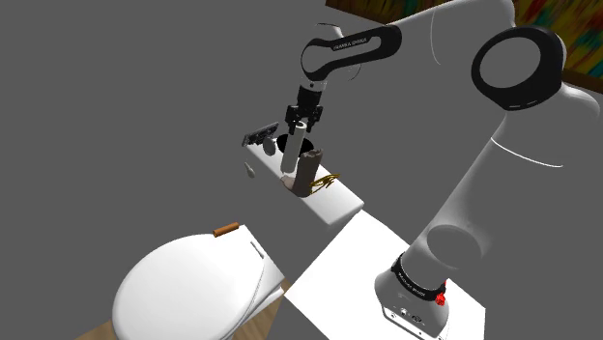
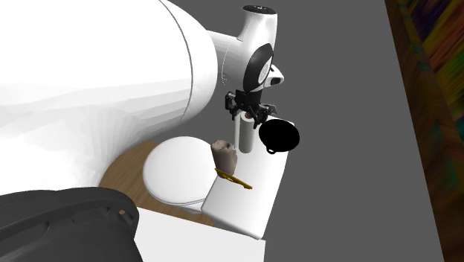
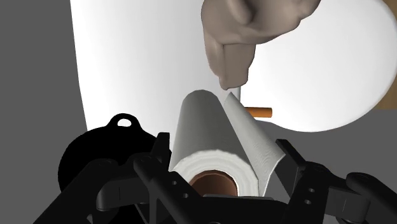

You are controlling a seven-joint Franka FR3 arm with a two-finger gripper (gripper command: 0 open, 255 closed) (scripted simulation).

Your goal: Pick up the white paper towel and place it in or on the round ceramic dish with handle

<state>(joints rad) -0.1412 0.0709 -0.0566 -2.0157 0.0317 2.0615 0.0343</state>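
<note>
The all-black two-finger hand (image 3: pixel 222 167) pinches a white paper towel roll with a brown core (image 3: pixel 213 130) by its sides, and in the shoulder view the roll hangs upright. Just beside the roll, a black round dish with a loop handle (image 3: pixel 95 156) sits on the white worktop (image 2: pixel 245 201). Beyond it is a grey-brown lumpy object (image 3: pixel 251 32), then a small orange cylinder (image 3: pixel 259 112) at the edge of a white oval toilet lid (image 3: pixel 337 76)

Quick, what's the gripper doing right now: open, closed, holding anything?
Gripper: shut on the white paper towel roll, which is clasped between its fingers.
</note>
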